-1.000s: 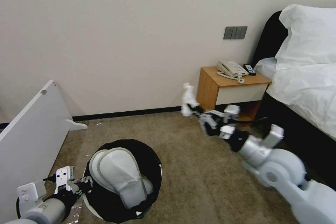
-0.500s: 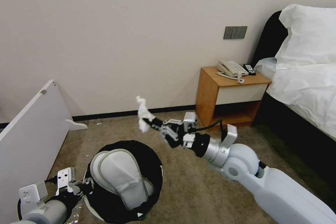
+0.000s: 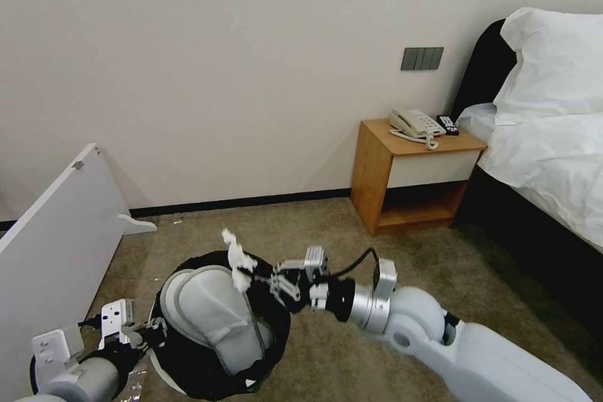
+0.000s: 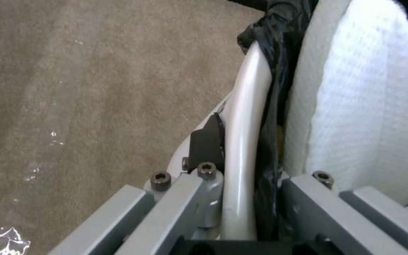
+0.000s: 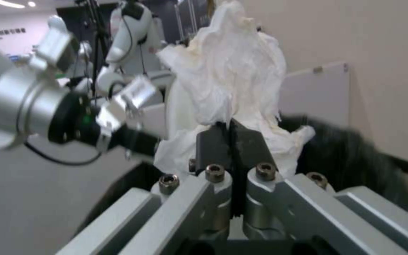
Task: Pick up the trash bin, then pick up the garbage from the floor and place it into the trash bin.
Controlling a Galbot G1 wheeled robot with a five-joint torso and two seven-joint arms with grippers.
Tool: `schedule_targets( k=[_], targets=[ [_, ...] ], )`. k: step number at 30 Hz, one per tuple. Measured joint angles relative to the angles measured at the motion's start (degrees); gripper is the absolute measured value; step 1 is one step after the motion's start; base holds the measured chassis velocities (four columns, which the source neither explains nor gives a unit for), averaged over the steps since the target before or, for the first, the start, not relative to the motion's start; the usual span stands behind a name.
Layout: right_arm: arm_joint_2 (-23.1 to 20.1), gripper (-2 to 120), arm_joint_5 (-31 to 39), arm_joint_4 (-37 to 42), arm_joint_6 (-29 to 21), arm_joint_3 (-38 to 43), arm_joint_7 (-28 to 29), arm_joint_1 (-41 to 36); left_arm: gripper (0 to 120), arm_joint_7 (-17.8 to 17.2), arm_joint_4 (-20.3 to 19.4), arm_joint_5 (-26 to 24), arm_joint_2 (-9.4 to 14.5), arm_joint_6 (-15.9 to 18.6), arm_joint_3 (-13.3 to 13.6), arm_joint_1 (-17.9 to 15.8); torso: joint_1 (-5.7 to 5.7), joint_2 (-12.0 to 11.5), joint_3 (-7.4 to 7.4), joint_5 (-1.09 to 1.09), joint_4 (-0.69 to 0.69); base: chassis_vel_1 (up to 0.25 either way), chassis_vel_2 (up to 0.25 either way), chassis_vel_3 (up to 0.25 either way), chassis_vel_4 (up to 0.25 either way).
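Observation:
The trash bin [image 3: 279, 317], white with a black liner folded over its rim, hangs low at the left with two white slippers [image 3: 213, 314] standing in it. My left gripper [image 3: 147, 333] is shut on the bin's rim [image 4: 246, 141]. My right gripper [image 3: 254, 273] is shut on a crumpled white tissue [image 3: 237, 260], holding it just above the bin's far rim. In the right wrist view the tissue [image 5: 232, 78] sticks up from the closed black fingertips [image 5: 213, 141], with the black liner [image 5: 350, 152] behind it.
Beige carpet [image 3: 352, 245] stretches ahead. A white board [image 3: 56, 251] leans at the left against the wall. A wooden nightstand [image 3: 414, 176] with a phone stands by the bed [image 3: 553, 157] at the right.
My right arm has swung left and down with the tissue, from in front of the nightstand to just over the bin. The left gripper and bin have stayed put.

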Motion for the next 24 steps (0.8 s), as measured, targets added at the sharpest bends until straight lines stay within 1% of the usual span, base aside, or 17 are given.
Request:
schedule_targets(
  k=[11,17,21,24],
  targets=[
    [0.1,0,-1.2,-1.7,-0.1,-1.6,0.5,-0.8,1,0.0,0.0,0.0,0.0,0.0,0.1,-0.2,0.0,0.0,0.0,0.0,0.01,0.0,0.0,0.0,0.0],
    [0.9,0,-2.4,-3.8,-0.2,-3.2,1.0,-0.4,1,-0.1,0.0,-0.1,0.1,0.0,0.3,-0.3,0.0,0.0,0.0,0.0,0.01,0.0,0.0,0.0,0.0],
    [1.1,0,-2.8,-4.0,-0.9,-3.8,1.8,-0.2,1,-0.5,0.0,-0.9,0.1,0.0,0.4,-0.4,0.0,0.0,0.0,0.0,0.0,0.0,0.0,0.0,0.0],
    [1.2,14,-2.8,-4.2,-1.4,-4.4,2.0,0.3,1,-0.9,0.0,-1.6,0.1,0.0,0.5,-0.4,0.0,0.0,0.0,0.0,0.01,0.0,0.0,0.0,0.0]
  ],
)
